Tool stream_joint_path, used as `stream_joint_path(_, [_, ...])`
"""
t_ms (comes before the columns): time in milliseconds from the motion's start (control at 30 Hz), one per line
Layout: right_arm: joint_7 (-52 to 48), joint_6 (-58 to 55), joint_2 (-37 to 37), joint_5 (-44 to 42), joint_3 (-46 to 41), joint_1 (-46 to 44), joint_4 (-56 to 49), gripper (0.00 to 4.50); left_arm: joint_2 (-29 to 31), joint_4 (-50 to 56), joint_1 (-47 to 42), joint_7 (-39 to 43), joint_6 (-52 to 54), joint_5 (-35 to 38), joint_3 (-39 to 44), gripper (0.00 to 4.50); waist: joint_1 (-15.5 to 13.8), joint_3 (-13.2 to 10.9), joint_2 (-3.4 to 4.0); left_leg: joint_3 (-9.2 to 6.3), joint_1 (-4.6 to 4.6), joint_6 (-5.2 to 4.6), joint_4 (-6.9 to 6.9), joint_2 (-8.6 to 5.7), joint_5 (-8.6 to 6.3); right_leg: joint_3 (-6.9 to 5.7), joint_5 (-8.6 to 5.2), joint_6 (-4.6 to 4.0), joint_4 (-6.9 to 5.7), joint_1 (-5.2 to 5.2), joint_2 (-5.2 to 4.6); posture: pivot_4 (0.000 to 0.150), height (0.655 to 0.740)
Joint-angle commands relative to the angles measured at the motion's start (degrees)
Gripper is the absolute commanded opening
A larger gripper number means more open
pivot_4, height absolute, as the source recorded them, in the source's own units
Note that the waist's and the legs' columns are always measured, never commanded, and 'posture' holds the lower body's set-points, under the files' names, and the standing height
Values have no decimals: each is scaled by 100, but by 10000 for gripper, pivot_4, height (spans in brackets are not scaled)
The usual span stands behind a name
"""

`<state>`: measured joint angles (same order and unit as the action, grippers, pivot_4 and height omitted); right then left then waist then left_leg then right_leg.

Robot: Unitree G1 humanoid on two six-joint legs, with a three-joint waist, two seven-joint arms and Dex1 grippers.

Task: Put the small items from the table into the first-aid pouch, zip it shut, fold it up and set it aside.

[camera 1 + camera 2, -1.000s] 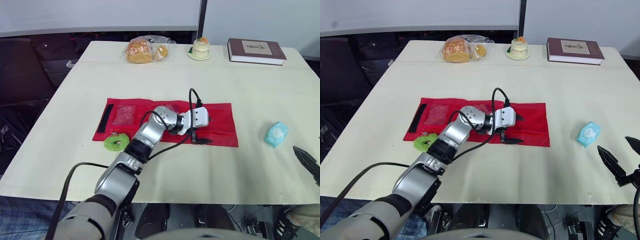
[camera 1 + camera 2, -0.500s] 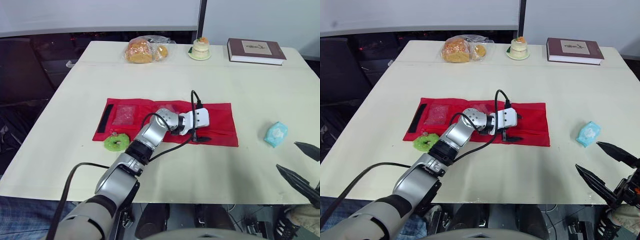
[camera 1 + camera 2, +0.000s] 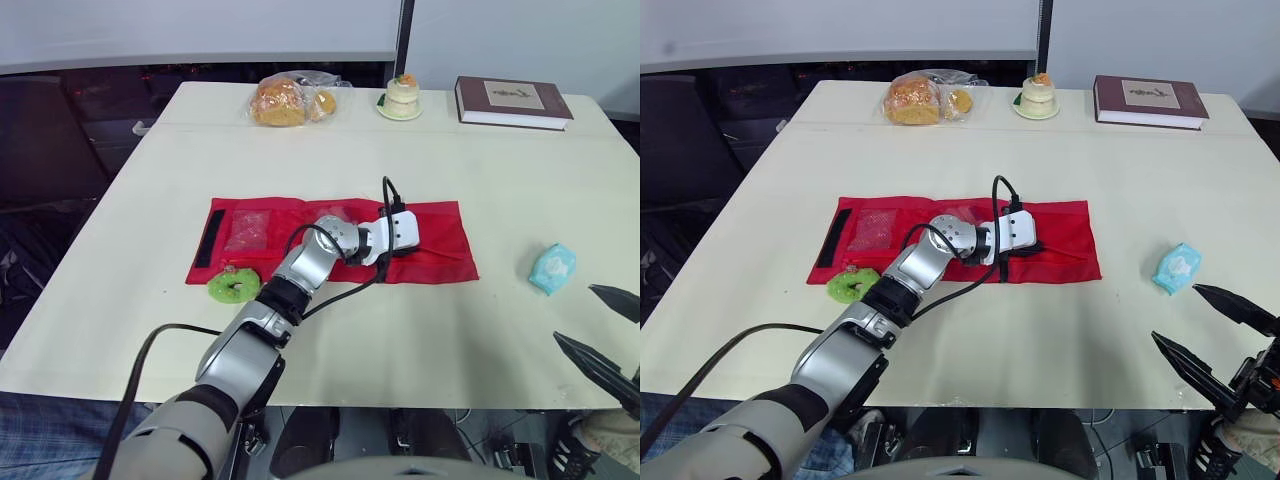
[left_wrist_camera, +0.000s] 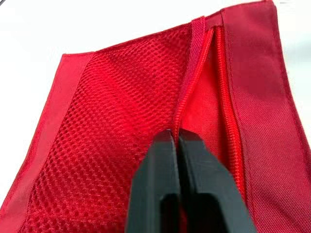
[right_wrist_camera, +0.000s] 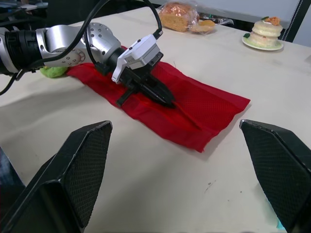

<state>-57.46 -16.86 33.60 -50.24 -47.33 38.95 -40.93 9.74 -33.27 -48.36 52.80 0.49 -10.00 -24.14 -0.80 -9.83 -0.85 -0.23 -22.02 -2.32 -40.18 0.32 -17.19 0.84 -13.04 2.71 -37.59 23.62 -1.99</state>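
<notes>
While the table [image 3: 480,170] carries the pouch [image 3: 440,238] unfolded flat at its middle, I judge the step in hand is working its zip. My left gripper [image 4: 175,137] has its fingers pressed together on the zip line in the pouch's right half. The pull itself is hidden under them, and beyond the tips the two rows of teeth gape apart. To do this well I'd keep the pinch firm and draw straight along the teeth, low and level, so the cloth neither bunches nor slides. Nothing pins the pouch, so my right gripper [image 3: 1174,312], fingers spread wide at the near right edge, could press its right end down. Far across sit a book [image 3: 513,100], a bread bag [image 3: 290,100] and a cake [image 3: 403,98], well clear. A blue packet [image 3: 552,268] lies right of the pouch and a green ring [image 3: 233,285] just beside its near left corner. Both wait to go in, and neither blocks the zip.
</notes>
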Motion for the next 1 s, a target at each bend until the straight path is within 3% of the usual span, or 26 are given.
stream_joint_path(33, [-31,158,4,-60,-82,5,-41,45000,-46,55,-156,44,-84,63,62,215,0,0,0,0,0,0,0,0,0,0,0,0,0,0,0,1500,7400])
stream_joint_path(233, [589,147,29,611,-255,-52,316,45000,-35,234,-194,209,-73,252,199,215,-2,0,0,1,-2,0,0,0,0,0,-1,-1,3,0,-1,1500,7400])
stream_joint_path(633, [439,-56,672,471,-1310,-160,1327,45000,-72,493,-169,210,140,419,303,215,-2,-1,3,1,-3,0,1,-1,0,1,-1,-2,4,1,1,1500,7400])
stream_joint_path(867, [545,-118,696,607,-1201,-220,1349,45000,-54,495,-158,214,123,418,295,215,-1,-1,2,5,-3,0,1,-1,0,5,-1,-2,5,1,0,1500,7400])
stream_joint_path(1000, [931,-192,581,982,-662,-370,1195,45000,-55,538,-131,221,131,425,285,215,1,-1,2,4,-3,0,1,-1,0,4,-1,-2,5,1,0,1500,7400])
